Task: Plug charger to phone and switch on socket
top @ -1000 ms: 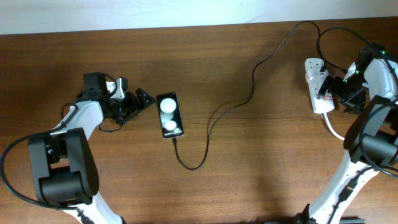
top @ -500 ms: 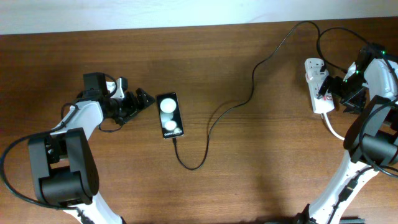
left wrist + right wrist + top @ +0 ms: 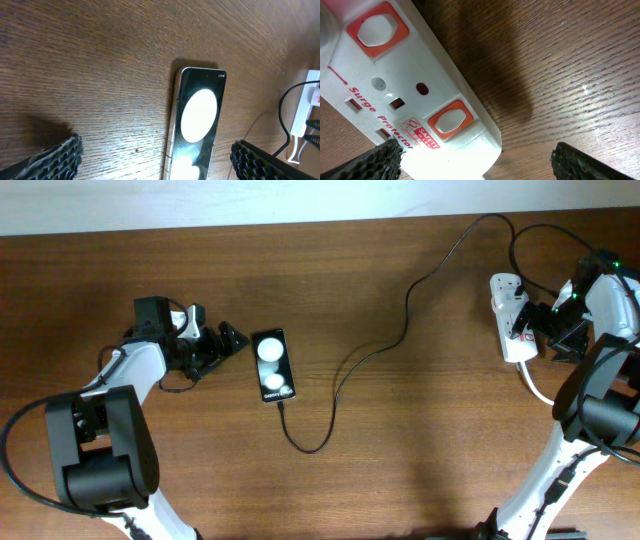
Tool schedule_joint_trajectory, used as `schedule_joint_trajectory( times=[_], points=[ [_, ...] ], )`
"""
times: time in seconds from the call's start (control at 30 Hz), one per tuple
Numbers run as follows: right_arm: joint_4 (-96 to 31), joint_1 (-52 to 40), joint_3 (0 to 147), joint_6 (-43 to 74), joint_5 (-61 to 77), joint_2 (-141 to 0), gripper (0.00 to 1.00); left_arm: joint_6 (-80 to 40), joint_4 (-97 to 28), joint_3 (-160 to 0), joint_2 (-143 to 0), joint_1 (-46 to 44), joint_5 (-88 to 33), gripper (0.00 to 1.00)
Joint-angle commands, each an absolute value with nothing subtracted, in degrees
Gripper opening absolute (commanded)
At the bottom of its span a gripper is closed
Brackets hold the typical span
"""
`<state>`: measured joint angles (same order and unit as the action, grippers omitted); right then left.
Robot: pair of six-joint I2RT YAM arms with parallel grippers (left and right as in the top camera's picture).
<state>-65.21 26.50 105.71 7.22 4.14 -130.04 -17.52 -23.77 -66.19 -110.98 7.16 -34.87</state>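
Left of the worktop's middle, the phone lies flat, screen up. Left gripper sits just beside the phone's left side, fingers spread wide, holding nothing. From the phone's near end the charger loops and runs toward the far edge, then to the socket near the right edge. Right gripper hovers by the socket's switches, fingers likewise released, gripping nothing.
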Motion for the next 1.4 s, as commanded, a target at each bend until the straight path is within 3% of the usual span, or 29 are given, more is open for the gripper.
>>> schedule_joint_trajectory(
  times=[0.0,0.2,0.5,0.63,0.83,1.0,1.37],
  points=[
    [-65.1,26.7,106.7,6.9,2.8,-131.5,0.99,-17.1,-23.7,-65.7,-109.3,7.3,-34.7,0.99],
    [-65.1,26.7,106.7,6.8,2.8,-131.5,0.99,-17.0,-23.7,-65.7,-108.8,7.3,-34.7,0.99],
    [-65.1,26.7,106.7,6.9,2.8,-131.5,0.99,-16.9,-23.7,-65.7,-92.5,4.5,-34.4,0.99],
    [-65.1,26.7,106.7,6.9,2.8,-131.5,0.99,-16.0,-29.1,-65.7,-92.2,1.0,-16.5,0.99],
    [-65.1,26.7,106.7,6.8,2.8,-131.5,0.99,-4.2,-28.4,-64.9,-92.1,-2.7,-15.1,0.99],
    [-65.1,26.7,106.7,6.8,2.8,-131.5,0.99,-4.1,-6.2,-44.0,-86.7,-2.7,-15.2,0.99],
    [-65.1,26.7,106.7,6.9,2.8,-131.5,0.99,0.9,13.3,-16.8,-73.1,-2.7,-15.2,0.99]
  ],
)
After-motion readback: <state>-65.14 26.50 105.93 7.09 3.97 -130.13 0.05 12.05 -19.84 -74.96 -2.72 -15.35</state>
